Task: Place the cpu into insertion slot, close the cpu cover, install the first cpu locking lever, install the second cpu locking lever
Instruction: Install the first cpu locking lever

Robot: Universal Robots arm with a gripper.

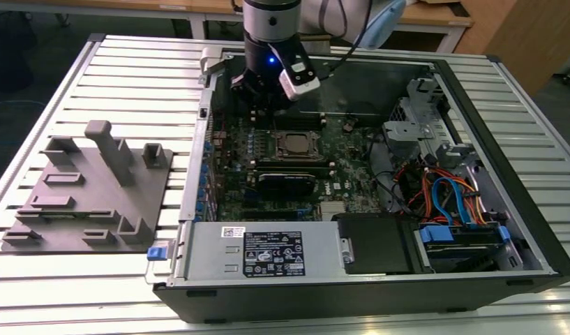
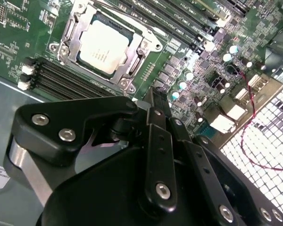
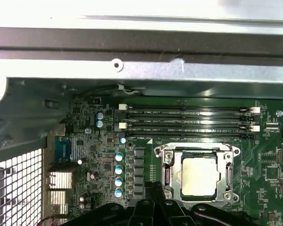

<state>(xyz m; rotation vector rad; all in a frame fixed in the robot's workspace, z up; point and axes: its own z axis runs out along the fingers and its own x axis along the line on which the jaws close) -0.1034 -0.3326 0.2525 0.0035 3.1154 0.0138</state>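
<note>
legible print: "DELL" on the motherboard (labels blurred)

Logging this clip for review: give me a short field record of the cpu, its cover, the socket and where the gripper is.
cpu: seated in the insertion slot, silver top facing up
cpu cover: down, framing the cpu
gripper: above the motherboard, beside the socket, holding nothing visible
fingers: closed
memory slots: beside the socket, apart from the gripper
enclosure: open computer case on a slatted table
</note>
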